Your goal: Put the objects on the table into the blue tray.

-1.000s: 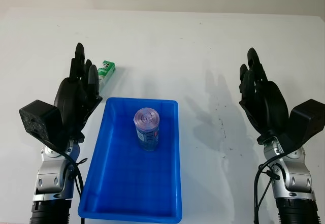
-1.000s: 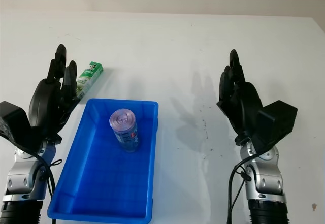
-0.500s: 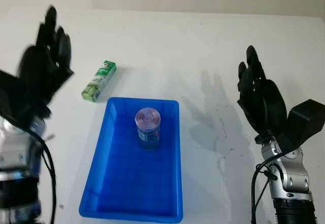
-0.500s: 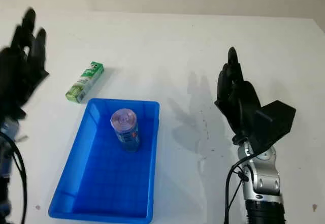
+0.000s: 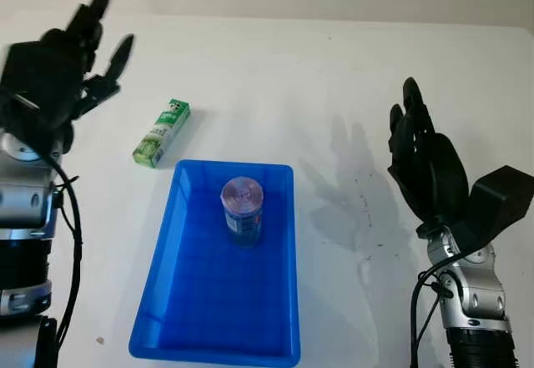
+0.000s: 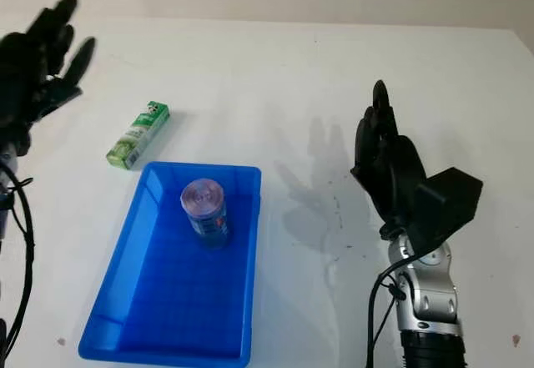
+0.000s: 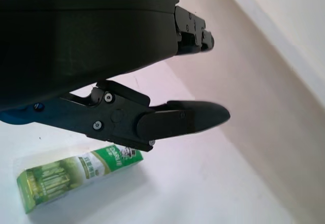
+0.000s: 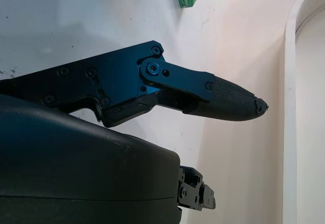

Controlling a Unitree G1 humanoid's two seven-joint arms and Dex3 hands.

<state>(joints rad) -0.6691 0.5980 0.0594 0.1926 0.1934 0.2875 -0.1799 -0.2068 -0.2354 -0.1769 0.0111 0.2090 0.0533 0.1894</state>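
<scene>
A blue tray (image 5: 190, 301) sits at the table's near middle with a purple-topped can (image 5: 242, 209) standing upright in its far half. A green and white box (image 5: 162, 133) lies on the white table just beyond the tray's far left corner; it also appears under the fingers in the left wrist view (image 7: 76, 176). My left hand (image 5: 71, 63) is open, raised at the far left, above and to the left of the box, holding nothing. My right hand (image 5: 425, 163) is open, held up to the right of the tray, away from both objects.
The white table (image 5: 334, 84) stretches bare beyond and to the right of the tray. A wall line runs along the table's far edge. Faint dark specks mark the tabletop between the tray and the right hand.
My left hand has swung from beside the tray's left wall out to the far left and upward, uncovering the green box. The right hand, tray and can stay where they were.
</scene>
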